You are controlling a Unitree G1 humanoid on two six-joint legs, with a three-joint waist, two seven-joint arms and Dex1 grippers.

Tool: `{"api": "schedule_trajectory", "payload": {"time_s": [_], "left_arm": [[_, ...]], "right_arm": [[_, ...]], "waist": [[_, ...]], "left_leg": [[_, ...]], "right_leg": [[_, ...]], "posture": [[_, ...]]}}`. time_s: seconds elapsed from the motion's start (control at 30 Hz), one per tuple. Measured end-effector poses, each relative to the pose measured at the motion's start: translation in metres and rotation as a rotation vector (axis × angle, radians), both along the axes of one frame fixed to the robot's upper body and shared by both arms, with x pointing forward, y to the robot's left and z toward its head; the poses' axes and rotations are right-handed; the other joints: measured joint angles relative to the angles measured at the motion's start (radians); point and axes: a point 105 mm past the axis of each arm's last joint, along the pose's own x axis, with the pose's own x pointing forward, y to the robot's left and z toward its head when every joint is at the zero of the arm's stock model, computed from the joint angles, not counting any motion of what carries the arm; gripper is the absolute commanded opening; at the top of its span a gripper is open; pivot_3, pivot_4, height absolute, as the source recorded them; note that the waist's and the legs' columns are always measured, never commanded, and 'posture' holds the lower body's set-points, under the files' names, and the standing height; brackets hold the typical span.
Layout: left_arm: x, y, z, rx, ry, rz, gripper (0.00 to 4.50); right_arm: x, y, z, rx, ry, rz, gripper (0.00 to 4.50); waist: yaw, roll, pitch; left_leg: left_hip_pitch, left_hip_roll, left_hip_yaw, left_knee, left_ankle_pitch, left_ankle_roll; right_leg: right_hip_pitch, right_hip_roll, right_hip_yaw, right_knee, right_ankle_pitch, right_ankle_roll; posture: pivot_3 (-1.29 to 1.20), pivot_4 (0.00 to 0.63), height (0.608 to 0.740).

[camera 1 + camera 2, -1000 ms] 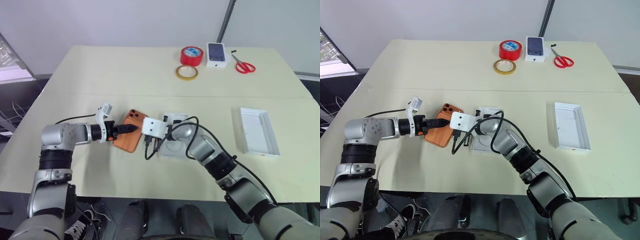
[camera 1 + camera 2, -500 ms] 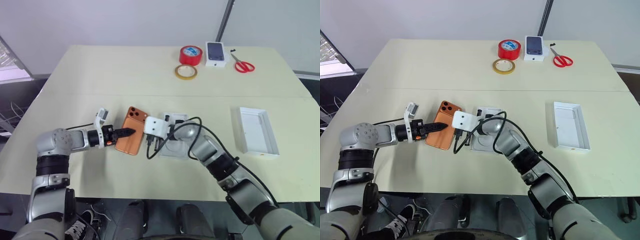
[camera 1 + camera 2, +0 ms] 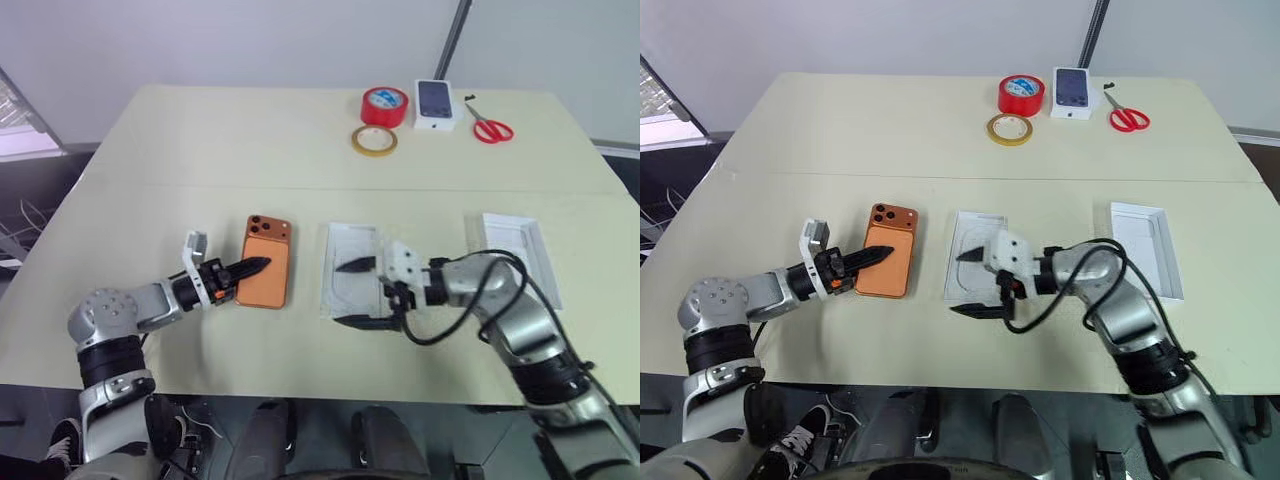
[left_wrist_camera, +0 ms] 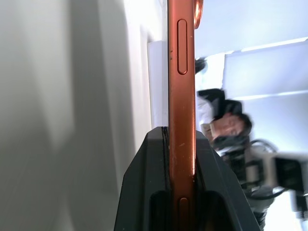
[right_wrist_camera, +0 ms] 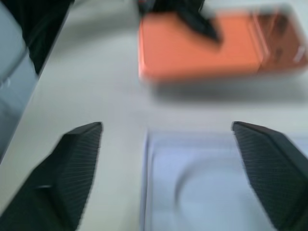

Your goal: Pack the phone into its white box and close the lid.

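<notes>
The left hand pinches the flat orange phone by its long edge just above the desk, the right hand is open, and the phone looks stiff, smooth and slippery

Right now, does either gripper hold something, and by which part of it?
The left gripper is shut on the phone, clamping its long left edge. The right gripper is open and holds nothing.
</notes>
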Motion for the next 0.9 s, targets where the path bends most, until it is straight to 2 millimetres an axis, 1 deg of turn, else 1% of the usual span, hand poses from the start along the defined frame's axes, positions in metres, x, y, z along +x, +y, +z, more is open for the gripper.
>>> {"api": "schedule_trajectory", "payload": {"time_s": [0.03,0.07,0.13,0.2,0.23,0.33,0.57,0.7,0.8,0.87,0.9], "left_arm": [[0.001,-0.001,0.0,0.006,0.0,0.004,0.0],[0.001,-0.002,0.0,0.009,-0.003,0.009,0.0],[0.002,-0.004,-0.001,0.009,-0.004,0.013,0.0],[0.003,-0.005,-0.001,0.012,-0.003,0.016,0.0],[0.003,-0.005,-0.001,0.011,-0.005,0.018,0.0],[0.004,-0.005,0.0,0.009,-0.01,0.019,0.0],[0.004,-0.005,0.0,0.01,-0.007,0.02,0.0],[0.004,-0.006,0.0,0.008,-0.006,0.019,0.0],[0.004,-0.008,0.0,0.003,-0.006,0.016,0.0],[0.004,-0.01,0.0,0.002,-0.005,0.014,0.0],[0.004,-0.01,0.0,0.005,-0.006,0.014,0.0]], "right_arm": [[-0.003,-0.003,-0.003,-0.01,-0.003,0.007,4.47],[-0.005,-0.004,-0.005,-0.012,-0.011,0.014,4.24],[-0.009,-0.004,-0.009,-0.015,-0.032,0.027,3.65],[-0.009,-0.003,-0.01,-0.025,-0.061,0.035,2.51],[-0.009,-0.002,-0.01,-0.027,-0.074,0.039,2.22],[-0.005,-0.001,-0.011,-0.038,-0.129,0.022,2.22],[-0.002,-0.001,-0.025,-0.074,-0.138,0.005,2.22],[-0.002,-0.001,-0.026,-0.077,-0.143,0.007,2.22],[-0.002,0.001,-0.028,-0.074,-0.142,0.006,1.39],[-0.001,0.002,-0.03,-0.076,-0.144,0.005,0.36],[-0.001,0.003,-0.03,-0.073,-0.145,0.004,0.02]], "waist": [[-0.001,0.0,0.0],[-0.002,0.0,0.0],[0.0,0.0,0.0],[0.001,0.0,0.0],[0.002,0.0,0.0],[0.002,-0.001,0.0],[0.002,-0.002,0.001],[0.002,-0.002,0.001],[0.002,-0.002,0.001],[0.002,-0.002,0.001],[0.002,-0.002,0.001]], "left_leg": [[0.0,0.0,0.0,0.0,0.0,0.0],[0.0,0.0,0.0,0.0,0.0,0.0],[0.0,0.0,0.0,0.0,0.0,0.0],[0.0,0.0,0.0,0.001,0.0,0.0],[0.0,0.0,0.0,0.001,0.0,0.0],[0.0,0.0,0.0,0.001,0.0,0.0],[0.0,0.0,0.0,0.001,0.0,0.0],[0.0,0.0,0.0,0.001,0.0,0.0],[0.0,0.0,0.0,0.001,0.0,0.0],[0.0,0.0,0.0,0.001,0.0,0.0],[0.0,0.0,0.0,0.001,0.0,-0.001]], "right_leg": [[0.0,0.0,0.0,0.0,0.0,0.0],[0.0,0.001,0.0,0.0,0.0,0.0],[0.0,0.001,0.0,0.0,0.0,0.0],[0.001,0.0,0.0,0.0,0.0,0.0],[0.001,0.0,0.0,0.0,0.0,0.0],[0.001,0.0,0.0,0.0,0.0,0.0],[0.001,0.0,0.0,0.0,0.0,0.0],[0.001,0.001,0.0,0.0,0.0,0.0],[0.001,0.001,0.0,0.0,0.0,0.0],[0.001,0.001,0.0,0.0,0.0,0.0],[0.001,0.001,0.0,0.0,0.0,0.0]], "posture": [[0.0,0.15,0.74],[0.0,0.15,0.74],[0.0,0.15,0.74],[0.0,0.15,0.74],[0.0,0.15,0.74],[0.0,0.15,0.74],[0.0,0.15,0.74],[0.0,0.15,0.74],[0.0,0.15,0.74],[0.0,0.15,0.74],[0.0,0.15,0.74]]}}
